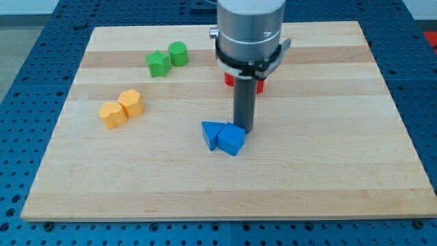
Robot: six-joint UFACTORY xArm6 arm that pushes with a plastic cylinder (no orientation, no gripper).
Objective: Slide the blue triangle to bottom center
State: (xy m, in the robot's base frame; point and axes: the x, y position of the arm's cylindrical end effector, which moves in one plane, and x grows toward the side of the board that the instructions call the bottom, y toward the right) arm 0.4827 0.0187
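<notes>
— Looking at the bench [328,184], where does the blue triangle [212,133] sit?

— Near the middle, slightly toward the bottom edge, well short of bottom center. It touches a second blue block [231,141] on its right side; that one is a cube.

— Which way does it point?

— One corner seems aimed at the bottom edge, the flat side toward the top edge. Its long axis I cannot tell.

— And my tip [244,130]?

— Just behind the blue cube, on its far side, seemingly touching. No claw here, only a rod, so nothing is held.

— Other blocks?

— A green star [158,64] and green cylinder [178,53] near the top-left corner, two orange blocks [121,108] toward the left edge, and a red block [230,78] mostly hidden behind the arm.
</notes>
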